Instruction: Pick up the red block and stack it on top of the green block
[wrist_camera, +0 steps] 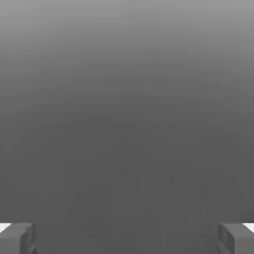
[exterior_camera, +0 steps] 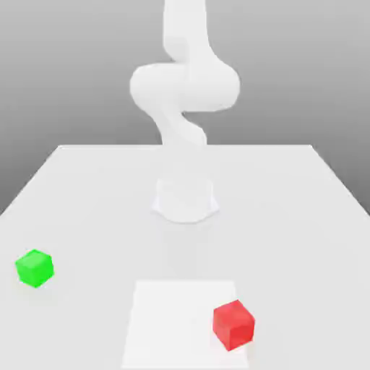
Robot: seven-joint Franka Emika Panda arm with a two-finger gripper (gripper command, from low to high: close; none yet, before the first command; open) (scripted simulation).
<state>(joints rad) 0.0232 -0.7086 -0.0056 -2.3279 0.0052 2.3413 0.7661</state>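
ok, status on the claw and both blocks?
Claw open, empty. Red block on table, untouched. Green block apart, top bare. Nothing between them.

Fingers (wrist_camera: 17, 238) — cropped at frame edge

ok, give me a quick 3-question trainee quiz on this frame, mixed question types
1. True or false: the red block is already stacked on the green block.
2. Multiple choice: in the exterior view, where does the red block lie relative to the green block? A) to the exterior view's left, B) to the exterior view's right and nearer the camera, C) directly behind it.
3. Fill in: in the hand view, the gripper has its fingers set wide apart, so it is ____.

Key: 1 false, both blocks rest apart on the table. 2 B. 3 open, with nothing between the fingers.
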